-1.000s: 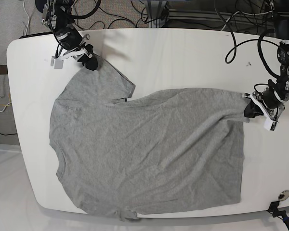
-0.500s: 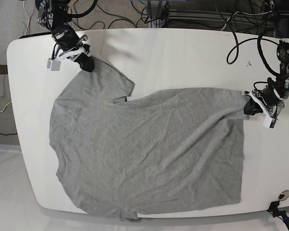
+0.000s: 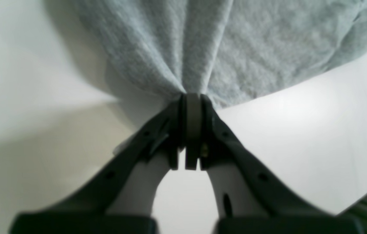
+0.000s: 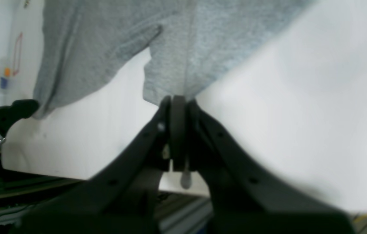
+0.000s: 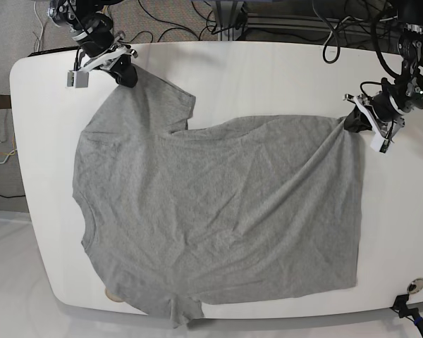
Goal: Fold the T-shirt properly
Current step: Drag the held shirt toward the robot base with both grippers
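The T-shirt [image 5: 218, 211] lies spread over most of the white surface [image 5: 268, 77], neck toward its left edge, hem toward its right. The right hand [image 5: 125, 74], open a second ago, is now pressed together on a sleeve tip near the far-left corner; the left hand [image 5: 357, 121] pinches a hem corner near the right edge. Both have drawn the cloth toward the far edge, apparently tensioning it for the first fold.
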Robot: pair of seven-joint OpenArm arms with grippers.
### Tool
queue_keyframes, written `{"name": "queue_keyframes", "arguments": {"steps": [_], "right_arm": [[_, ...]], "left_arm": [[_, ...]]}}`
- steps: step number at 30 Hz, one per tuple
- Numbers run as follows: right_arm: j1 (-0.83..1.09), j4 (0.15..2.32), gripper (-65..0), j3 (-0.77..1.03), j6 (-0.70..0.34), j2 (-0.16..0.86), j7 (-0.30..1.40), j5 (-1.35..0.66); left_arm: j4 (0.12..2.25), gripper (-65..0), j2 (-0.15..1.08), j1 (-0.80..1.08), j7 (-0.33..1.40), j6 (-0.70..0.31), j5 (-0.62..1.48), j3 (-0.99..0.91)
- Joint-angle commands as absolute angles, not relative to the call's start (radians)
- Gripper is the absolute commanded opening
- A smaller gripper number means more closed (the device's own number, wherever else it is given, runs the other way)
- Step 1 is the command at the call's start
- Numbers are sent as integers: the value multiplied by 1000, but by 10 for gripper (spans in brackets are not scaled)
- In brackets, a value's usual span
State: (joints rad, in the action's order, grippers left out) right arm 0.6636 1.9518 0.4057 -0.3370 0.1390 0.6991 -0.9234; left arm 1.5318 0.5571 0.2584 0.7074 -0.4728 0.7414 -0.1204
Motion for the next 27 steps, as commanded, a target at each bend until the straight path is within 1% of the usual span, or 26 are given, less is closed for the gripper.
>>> {"name": "queue_keyframes", "arguments": {"steps": [1,4,10,16,21,25,27], "right_arm": [[702,1974,-650,414,-349,165,682,-940],[745,1974,-650,414,-349,191,680,-940],[817,1974,-650,414,-348,223,679,-937],[891,2006,-650,409,-349,222,639,-832],[888,2014,-650,412,-351,232,618,-826],[852,2014,-650,410,-351,285,575,-828],[816,2012,-650,414,-375,286,573,-825]], "left_arm": [[1554,-650,581,263,687,-479,754,-130],[1555,-650,582,308,687,-479,754,-150],[1555,-650,584,383,687,-481,754,-248],[1606,-650,605,460,687,-481,754,-263],[1682,-650,607,475,688,-481,754,-263],[1735,-650,601,466,688,-481,754,-286],[1753,-650,598,440,688,-481,754,-306]]}}
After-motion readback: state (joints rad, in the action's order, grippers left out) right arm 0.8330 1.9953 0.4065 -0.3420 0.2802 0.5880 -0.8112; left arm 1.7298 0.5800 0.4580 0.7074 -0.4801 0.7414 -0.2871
